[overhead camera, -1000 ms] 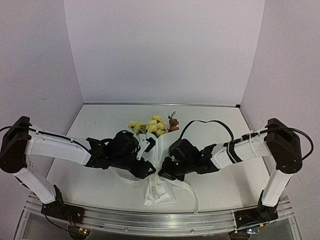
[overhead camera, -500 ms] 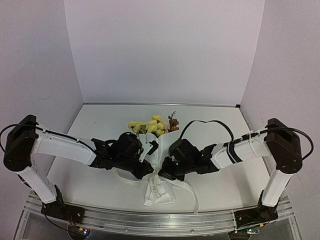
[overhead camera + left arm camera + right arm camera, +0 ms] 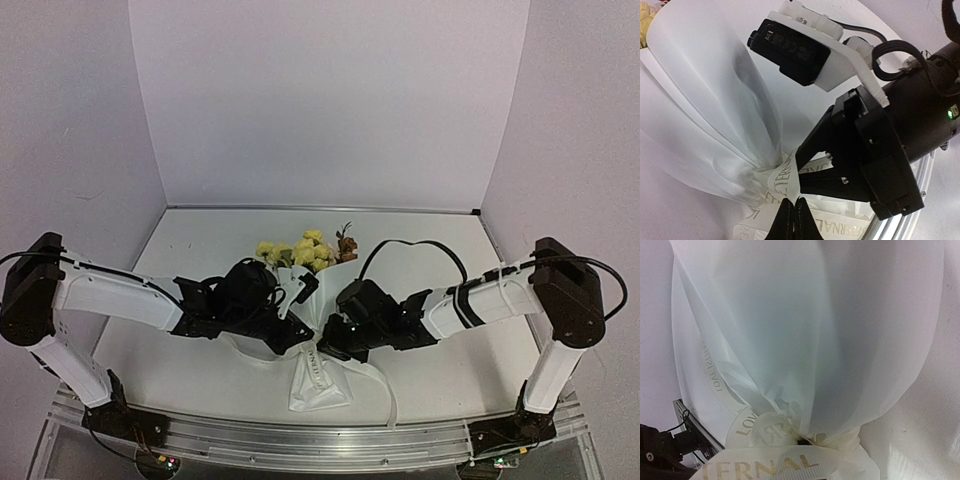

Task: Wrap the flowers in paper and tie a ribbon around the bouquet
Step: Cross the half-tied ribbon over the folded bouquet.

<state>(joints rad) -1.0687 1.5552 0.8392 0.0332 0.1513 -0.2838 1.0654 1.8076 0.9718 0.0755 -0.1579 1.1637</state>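
— So how does the left gripper (image 3: 793, 216) stand?

— Its two dark fingertips are pressed flat together with no gap between them. They sit right beneath the ribbon (image 3: 782, 186), where that band loops round the pinched neck of the bouquet (image 3: 335, 385). The left wrist view does not settle whether the band is caught between the tips.

— And the right gripper (image 3: 324, 348)?

— Drawn closed as well. It lies on the other side of the bouquet, and its fingers reach the same knot of ribbon, so the two grippers nearly meet there. The right wrist view shows no fingertips, only the ribbon lying across the bottom edge, its lettering large and close.

— Where else does the ribbon run?

— It circles the narrow waist of the paper (image 3: 805, 330). A loose end trails toward the near edge of the table (image 3: 200, 245), on the right arm's side.

— And the paper itself?

— It fans out from the pinch in soft white folds, widening away from the arms, with a short flared skirt below the tie.

— And the flowers (image 3: 303, 250)?

— Pale yellow heads poke from the wide end of the cone, toward the back wall, with an orange-brown bloom (image 3: 347, 245) just to their right. The bouquet lies flat on the table, midway between the two arms.
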